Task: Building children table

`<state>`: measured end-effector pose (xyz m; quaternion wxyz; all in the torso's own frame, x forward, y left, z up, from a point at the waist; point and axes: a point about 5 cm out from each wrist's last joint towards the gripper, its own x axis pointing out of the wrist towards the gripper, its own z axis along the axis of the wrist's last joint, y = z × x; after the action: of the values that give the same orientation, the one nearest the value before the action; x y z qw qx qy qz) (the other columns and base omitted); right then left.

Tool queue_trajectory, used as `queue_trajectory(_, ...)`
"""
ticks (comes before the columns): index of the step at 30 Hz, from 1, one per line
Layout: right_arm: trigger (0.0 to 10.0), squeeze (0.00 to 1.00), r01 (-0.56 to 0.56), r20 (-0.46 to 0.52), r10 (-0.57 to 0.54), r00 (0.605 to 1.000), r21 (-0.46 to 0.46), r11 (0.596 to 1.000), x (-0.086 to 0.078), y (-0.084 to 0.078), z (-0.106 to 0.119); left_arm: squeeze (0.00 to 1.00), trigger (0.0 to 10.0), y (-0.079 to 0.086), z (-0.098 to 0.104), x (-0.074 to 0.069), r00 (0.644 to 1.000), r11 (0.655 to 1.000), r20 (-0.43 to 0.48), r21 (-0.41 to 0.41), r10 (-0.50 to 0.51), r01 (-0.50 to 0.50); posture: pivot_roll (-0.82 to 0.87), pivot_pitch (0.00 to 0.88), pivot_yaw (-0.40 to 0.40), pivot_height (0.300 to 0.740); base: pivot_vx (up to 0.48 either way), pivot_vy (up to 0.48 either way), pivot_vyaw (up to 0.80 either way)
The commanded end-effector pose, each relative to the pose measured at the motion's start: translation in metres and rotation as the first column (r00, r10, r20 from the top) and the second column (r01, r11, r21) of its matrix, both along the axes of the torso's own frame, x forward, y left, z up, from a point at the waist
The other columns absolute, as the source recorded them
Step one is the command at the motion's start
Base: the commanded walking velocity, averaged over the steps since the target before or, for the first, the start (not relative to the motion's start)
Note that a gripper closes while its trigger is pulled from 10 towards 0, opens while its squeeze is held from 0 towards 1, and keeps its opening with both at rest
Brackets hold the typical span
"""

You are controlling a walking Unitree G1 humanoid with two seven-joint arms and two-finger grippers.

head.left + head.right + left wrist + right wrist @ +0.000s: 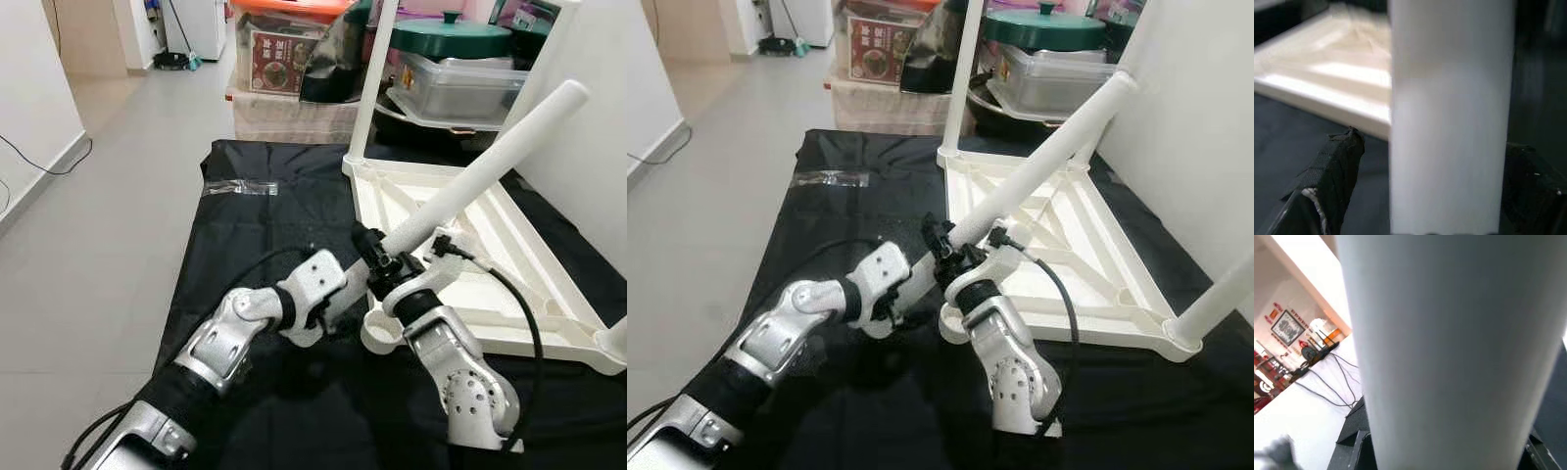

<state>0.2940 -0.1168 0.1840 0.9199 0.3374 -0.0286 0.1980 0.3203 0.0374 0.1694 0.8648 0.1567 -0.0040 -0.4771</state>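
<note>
Step in hand, as judged: seating a loose table leg [490, 162] into the near corner socket [384, 335] of the upturned tabletop [509, 250] on the black sheet [245, 245]. Only the right gripper is clamped around the leg, the left gripper [370, 257] is open around the leg's lower end; the leg slants toward 2 o'clock (three other legs already upright). Next: tip it vertical, lower its foot into the socket.

no text can be read anywhere — the red printed label [277, 61] on the clear storage box [284, 54] at the far end of the floor carries a round picture and some marks, but they are too small and blurred to make out.
</note>
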Motion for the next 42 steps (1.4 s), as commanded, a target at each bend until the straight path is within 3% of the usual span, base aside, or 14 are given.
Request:
queue_trajectory(1, 0.0, 0.00, -0.038, 0.050, 0.038, 0.998, 0.006, 0.999, -0.001, 0.004, 0.009, 1.00, 10.0, -0.001, 0.003, 0.000, 1.000, 1.000, -0.008, -0.029, 0.000, 0.000, 0.11, 0.000, -0.099, 0.740, 0.000, 0.000, 0.00)
queue_trajectory(2, 0.0, 0.00, -0.023, 0.072, 0.025, 0.997, -0.035, 0.999, 0.000, -0.014, 0.013, 1.00, 10.0, 0.010, 0.019, -0.003, 0.999, 0.991, -0.014, -0.129, -0.032, 0.029, 0.12, 0.000, -0.107, 0.740, 0.000, 0.000, 0.00)
queue_trajectory(7, 0.0, 0.00, -0.015, 0.090, 0.021, 0.996, -0.073, 0.997, 0.001, -0.029, 0.017, 1.00, 10.0, 0.022, 0.034, -0.005, 0.999, 0.980, 0.012, -0.193, -0.045, 0.046, 0.13, 0.000, -0.112, 0.740, 0.000, 0.000, 0.00)
queue_trajectory(11, 0.0, 0.00, -0.015, 0.130, 0.037, 0.991, -0.160, 0.987, 0.000, -0.056, 0.029, 1.00, 10.0, 0.046, 0.062, -0.006, 0.995, 0.965, 0.090, -0.256, -0.037, 0.059, 0.13, 0.000, -0.120, 0.740, 0.000, 0.000, 0.00)
queue_trajectory(13, 0.0, 0.00, -0.018, 0.145, 0.046, 0.988, -0.189, 0.982, 0.000, -0.062, 0.033, 1.00, 10.0, 0.051, 0.066, -0.005, 0.994, 0.964, 0.109, -0.262, -0.020, 0.048, 0.13, 0.000, -0.120, 0.740, 0.000, 0.000, 0.00)
queue_trajectory(14, 0.0, 0.00, -0.021, 0.162, 0.058, 0.985, -0.218, 0.976, 0.000, -0.069, 0.038, 0.00, 10.0, 0.058, 0.064, -0.001, 0.993, 0.968, 0.113, -0.250, 0.032, -0.002, 0.13, 0.000, -0.120, 0.740, 0.000, 0.000, 0.00)
queue_trajectory(16, 0.0, 0.00, -0.021, 0.162, 0.058, 0.985, -0.218, 0.976, 0.000, -0.069, 0.038, 0.00, 10.0, 0.058, 0.064, -0.001, 0.993, 0.968, 0.113, -0.250, 0.032, -0.002, 0.13, 0.000, -0.120, 0.740, 0.000, 0.000, 0.00)
queue_trajectory(17, 0.0, 0.00, -0.025, 0.197, 0.076, 0.977, -0.251, 0.968, 0.000, -0.086, 0.051, 0.00, 10.0, 0.078, 0.043, 0.012, 0.974, 0.975, 0.107, -0.123, 0.200, -0.187, 0.14, 0.000, -0.125, 0.740, 0.000, 0.000, 0.00)
queue_trajectory(18, 0.0, 0.00, -0.025, 0.209, 0.081, 0.975, -0.255, 0.967, 0.000, -0.092, 0.056, 0.00, 10.0, 0.085, 0.034, 0.015, 0.961, 0.966, 0.104, -0.068, 0.254, -0.248, 0.14, 0.000, -0.125, 0.740, 0.000, 0.000, 0.00)
queue_trajectory(19, 0.0, 0.00, -0.025, 0.209, 0.081, 0.975, -0.255, 0.967, 0.000, -0.092, 0.056, 0.00, 10.0, 0.085, 0.034, 0.015, 0.961, 0.966, 0.104, -0.068, 0.254, -0.248, 0.14, 0.000, -0.125, 0.740, 0.000, 0.000, 0.00)
queue_trajectory(21, 0.0, 0.00, -0.058, 0.247, 0.136, 0.960, -0.298, 0.953, -0.003, -0.099, 0.066, 0.00, 10.0, 0.097, 0.015, 0.015, 0.946, 0.949, 0.089, 0.019, 0.312, -0.315, 0.14, 0.000, -0.125, 0.740, 0.000, 0.000, 0.00)
queue_trajectory(24, 0.0, 0.00, -0.106, 0.261, 0.201, 0.944, -0.337, 0.936, -0.007, -0.101, 0.073, 0.00, 10.0, 0.106, 0.000, 0.011, 0.932, 0.931, 0.034, 0.043, 0.360, -0.361, 0.14, 0.000, -0.126, 0.740, 0.000, 0.000, 0.00)
queue_trajectory(30, 0.0, 0.00, -0.161, 0.221, 0.265, 0.939, -0.399, 0.903, -0.008, -0.096, 0.066, 0.00, 10.0, 0.104, -0.019, -0.003, 0.940, 0.937, -0.013, 0.086, 0.341, -0.338, 0.15, 0.000, -0.140, 0.740, 0.000, 0.000, 0.00)
queue_trajectory(42, 0.0, 0.00, -0.204, 0.193, 0.305, 0.932, -0.416, 0.886, -0.006, -0.092, 0.058, 0.00, 10.0, 0.099, -0.025, -0.003, 0.943, 0.938, -0.001, 0.097, 0.334, -0.332, 0.15, 0.000, -0.137, 0.740, 0.000, 0.000, 0.00)
